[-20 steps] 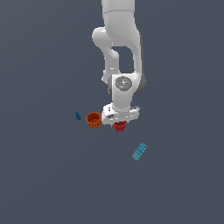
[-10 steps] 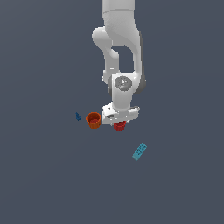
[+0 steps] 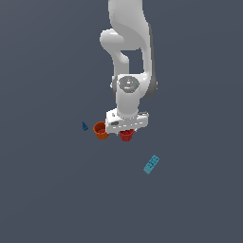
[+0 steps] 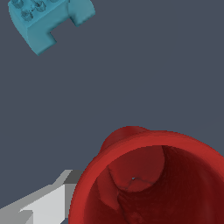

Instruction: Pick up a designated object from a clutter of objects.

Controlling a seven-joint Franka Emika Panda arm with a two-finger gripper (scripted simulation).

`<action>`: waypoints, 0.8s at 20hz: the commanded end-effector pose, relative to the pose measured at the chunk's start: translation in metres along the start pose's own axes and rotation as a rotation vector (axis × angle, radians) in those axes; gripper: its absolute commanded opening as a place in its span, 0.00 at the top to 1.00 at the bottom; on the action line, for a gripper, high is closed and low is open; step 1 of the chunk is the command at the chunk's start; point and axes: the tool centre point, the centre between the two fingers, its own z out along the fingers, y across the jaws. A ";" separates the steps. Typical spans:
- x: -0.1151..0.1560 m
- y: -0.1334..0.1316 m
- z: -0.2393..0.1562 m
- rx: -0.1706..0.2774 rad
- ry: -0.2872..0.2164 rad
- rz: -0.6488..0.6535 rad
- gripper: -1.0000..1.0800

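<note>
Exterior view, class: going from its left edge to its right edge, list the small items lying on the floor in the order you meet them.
Tiny dark blue piece → orange cup → red cup, partly under the gripper → light-blue block.

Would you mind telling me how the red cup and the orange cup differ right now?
The red cup is red and sits directly under the pincer, partly hidden by it in the exterior view; the orange cup is orange and stands mostly uncovered beside the pincer, toward the exterior view's left. Only the red cup shows in the wrist view. Both are small, upright, open-topped cups of similar size.
</note>
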 end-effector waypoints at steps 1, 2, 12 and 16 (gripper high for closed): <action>0.004 0.010 -0.016 0.000 0.002 0.000 1.00; 0.006 0.014 -0.023 0.000 0.002 0.000 1.00; 0.025 0.068 -0.110 0.001 0.002 0.000 1.00; 0.034 0.091 -0.146 0.001 0.002 0.000 1.00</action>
